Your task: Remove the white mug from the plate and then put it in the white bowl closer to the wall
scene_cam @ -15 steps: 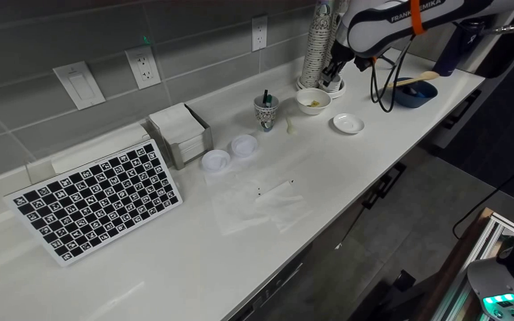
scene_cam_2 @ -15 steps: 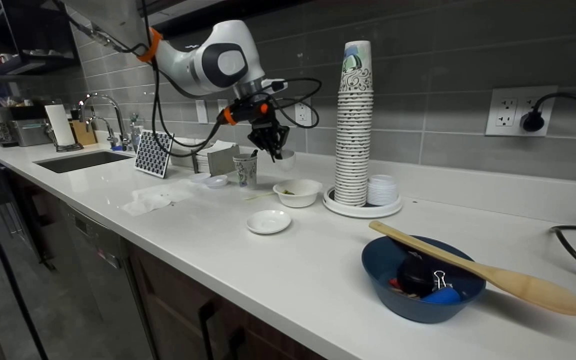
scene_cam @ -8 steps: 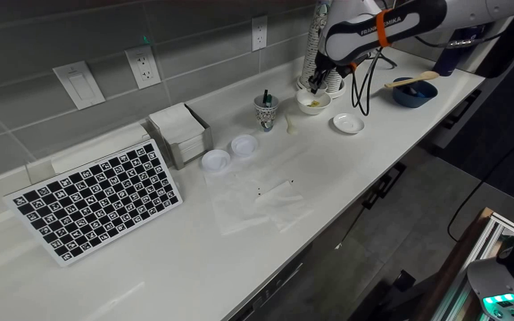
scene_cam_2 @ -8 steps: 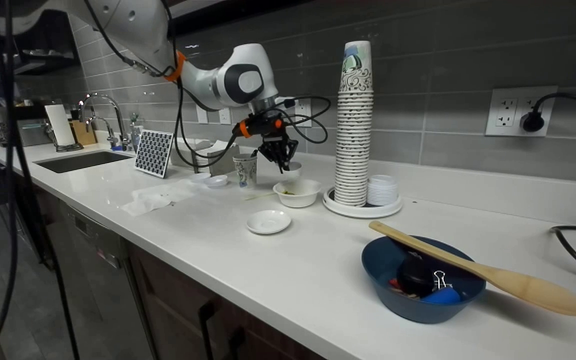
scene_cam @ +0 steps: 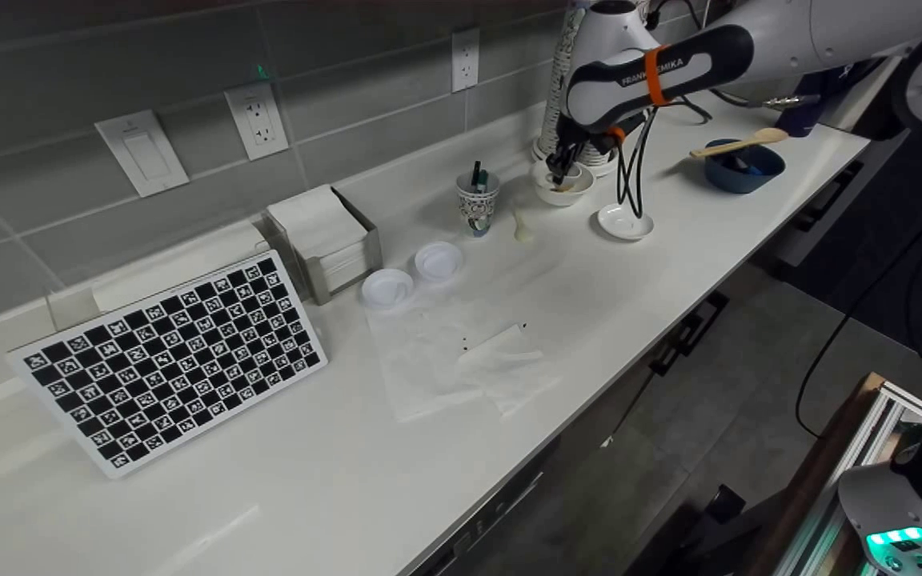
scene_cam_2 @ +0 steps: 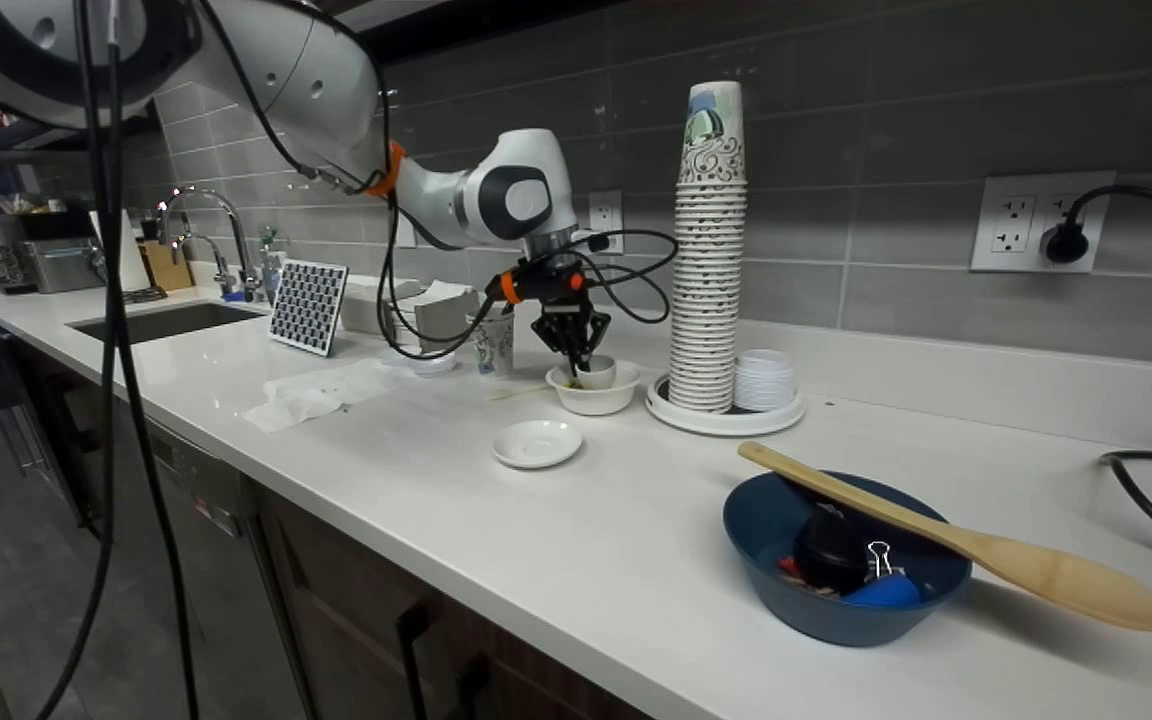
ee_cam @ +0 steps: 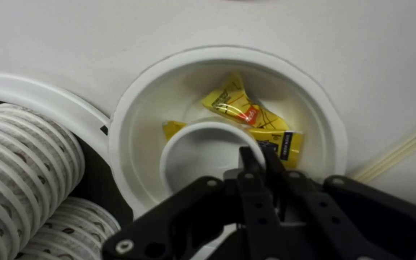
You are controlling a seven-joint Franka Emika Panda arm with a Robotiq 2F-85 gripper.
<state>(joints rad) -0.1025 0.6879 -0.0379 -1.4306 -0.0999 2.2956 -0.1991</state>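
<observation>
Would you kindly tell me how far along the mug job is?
Done: the white mug is off the plate, apart from it in both exterior views.
In hand: the pincer grips the mug's wall, holding it within the rim of the white bowl.
Left, probably: settling it, releasing and backing away; whether it already touches the yellow packets below is unclear.

Glare streaks the counter (scene_cam: 325,456) (dim wall (scene_cam: 373,64) behind).

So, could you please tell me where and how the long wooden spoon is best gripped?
Probably by the slim handle, from above, jaws across its width: the long wooden spoon lies over the round dark blue bowl, its handle spanning the open top and its broader head jutting past the rim.
</observation>
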